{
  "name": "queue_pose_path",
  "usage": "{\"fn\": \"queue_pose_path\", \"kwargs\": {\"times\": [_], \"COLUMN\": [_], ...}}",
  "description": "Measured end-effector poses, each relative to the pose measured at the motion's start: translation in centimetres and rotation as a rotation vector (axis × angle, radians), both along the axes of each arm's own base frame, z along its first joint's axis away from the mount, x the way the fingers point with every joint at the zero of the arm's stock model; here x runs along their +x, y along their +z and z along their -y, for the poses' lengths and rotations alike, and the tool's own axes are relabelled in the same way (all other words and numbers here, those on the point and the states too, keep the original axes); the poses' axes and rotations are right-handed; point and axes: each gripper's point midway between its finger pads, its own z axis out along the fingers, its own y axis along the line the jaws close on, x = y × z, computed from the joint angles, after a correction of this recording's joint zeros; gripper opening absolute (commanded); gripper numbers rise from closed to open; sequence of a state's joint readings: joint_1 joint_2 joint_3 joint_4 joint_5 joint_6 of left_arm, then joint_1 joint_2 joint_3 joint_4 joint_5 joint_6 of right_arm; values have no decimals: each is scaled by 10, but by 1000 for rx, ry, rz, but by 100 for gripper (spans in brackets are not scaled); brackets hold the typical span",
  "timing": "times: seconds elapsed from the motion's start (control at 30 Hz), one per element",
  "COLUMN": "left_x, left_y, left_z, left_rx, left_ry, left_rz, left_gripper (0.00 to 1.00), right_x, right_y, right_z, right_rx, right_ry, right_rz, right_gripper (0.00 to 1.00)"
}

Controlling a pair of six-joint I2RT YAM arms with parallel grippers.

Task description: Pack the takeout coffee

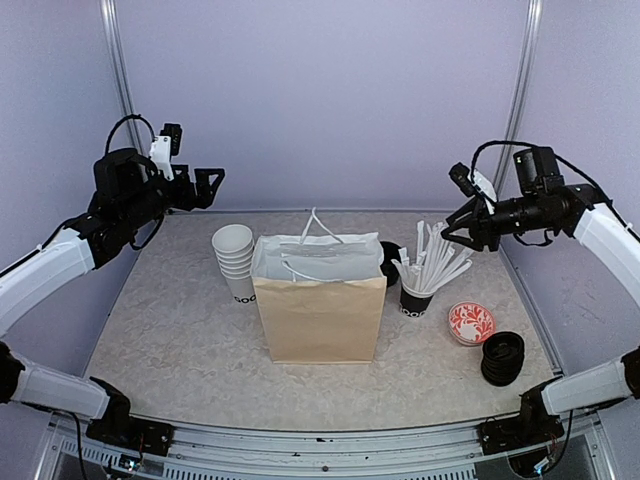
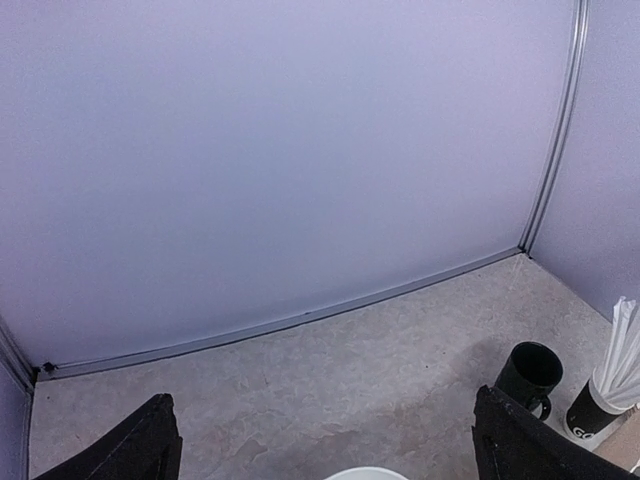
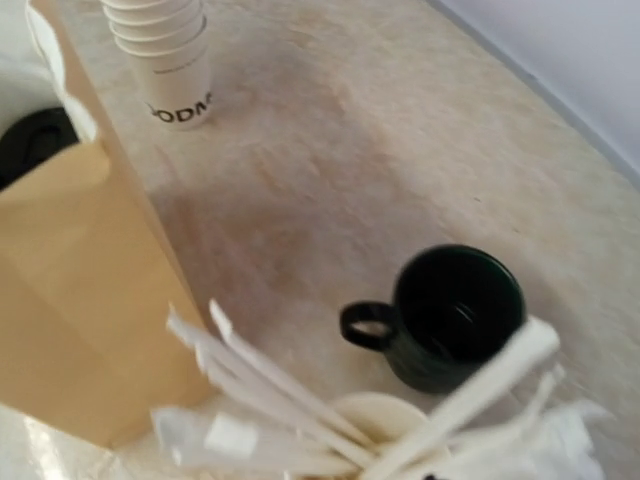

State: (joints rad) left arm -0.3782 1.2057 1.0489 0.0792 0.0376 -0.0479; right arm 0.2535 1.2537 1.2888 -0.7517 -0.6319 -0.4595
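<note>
Both arms raised over table [image 1: 170,340]. Left gripper [image 1: 208,187] jaws wide apart, empty, facing back wall [image 1: 320,100]; cup stack [image 1: 233,258] below it, to its right. Right gripper [image 1: 452,228] jaws looked spread, empty; stick cup [image 1: 415,298] and mug [image 3: 455,315] just beneath it. Bag [image 1: 320,310] stood upright between grippers, lower down. Coffee cup [image 3: 35,140] sat inside bag, only black lid showing.
</note>
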Motion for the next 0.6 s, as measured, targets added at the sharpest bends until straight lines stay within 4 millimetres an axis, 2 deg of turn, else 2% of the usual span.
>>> {"fn": "queue_pose_path", "kwargs": {"times": [0.13,0.27,0.6], "left_x": [-2,-3,-4], "left_y": [0,0,0], "left_z": [3,6,8], "left_rx": [-1,-3,-3], "left_ry": [-21,-35,-46], "left_rz": [-1,-2,-2], "left_gripper": [99,99,99], "right_x": [-11,-16,-20], "right_y": [3,-7,-35], "right_z": [14,21,23], "right_rx": [-22,-56,-82], "right_ry": [-37,-58,-58], "right_rz": [30,21,-52], "right_gripper": [43,42,28]}}
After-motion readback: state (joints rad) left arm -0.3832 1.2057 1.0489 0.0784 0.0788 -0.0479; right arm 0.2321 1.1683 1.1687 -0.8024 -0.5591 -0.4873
